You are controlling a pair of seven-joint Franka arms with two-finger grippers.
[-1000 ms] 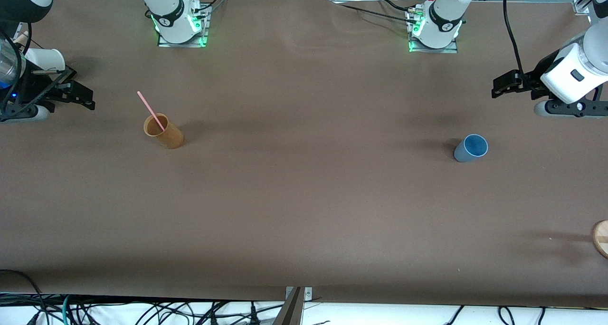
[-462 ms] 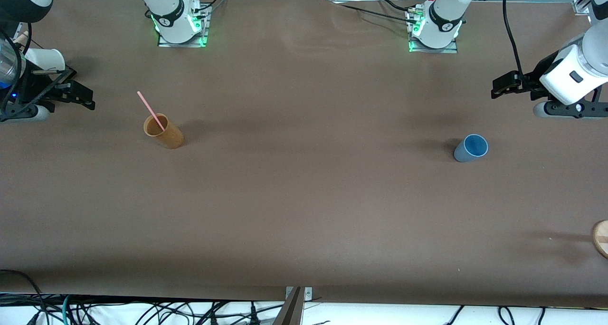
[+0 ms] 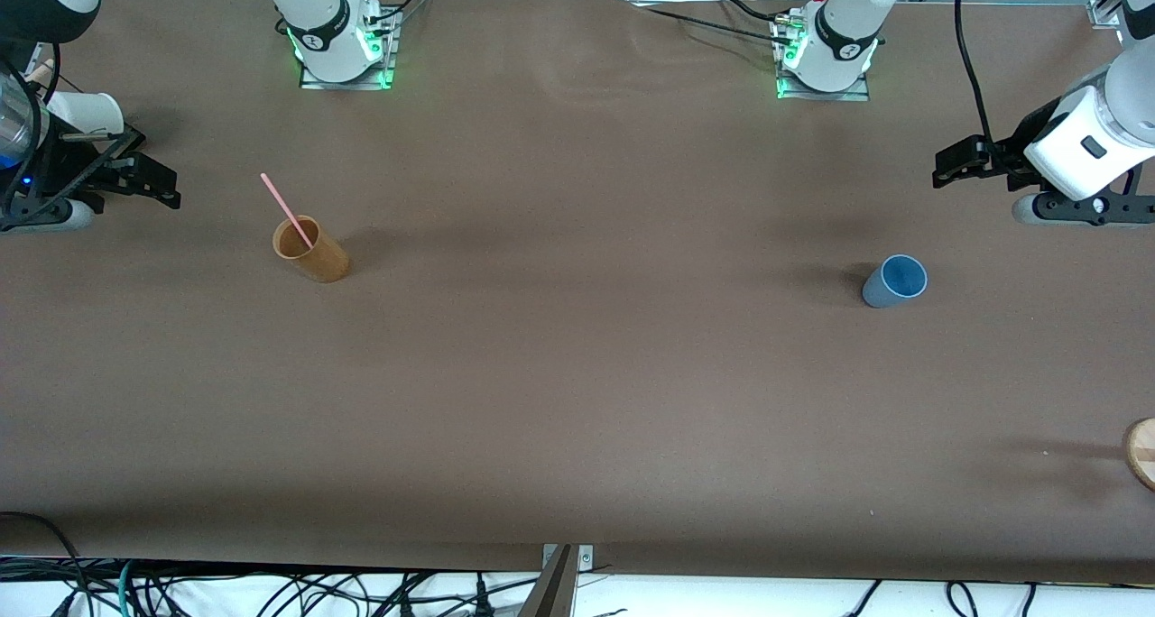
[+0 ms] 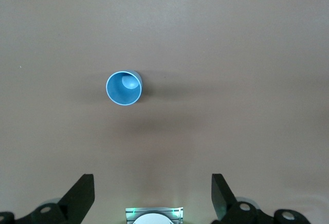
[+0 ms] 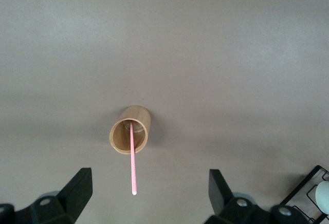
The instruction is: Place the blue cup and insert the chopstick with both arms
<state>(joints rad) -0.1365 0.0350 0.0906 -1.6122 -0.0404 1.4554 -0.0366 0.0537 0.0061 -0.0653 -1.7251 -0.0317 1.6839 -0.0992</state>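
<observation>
Nothing grasped yet: left gripper (image 4: 152, 196) and right gripper (image 5: 149, 193) both spread wide, hanging at their table ends. Next, I'd say: left drops onto the blue cup (image 3: 894, 281), right takes the chopstick (image 3: 287, 210) from the brown cup (image 3: 311, 250).

Blue cup (image 3: 894, 281) stands upright; pink chopstick (image 3: 287, 211) leans in brown cup (image 3: 311, 250).

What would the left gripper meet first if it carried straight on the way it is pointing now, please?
Probably bare table. The open left gripper points down at the brown surface, and the blue cup stands off its line, so the way looks free, though depth is uncertain.
</observation>
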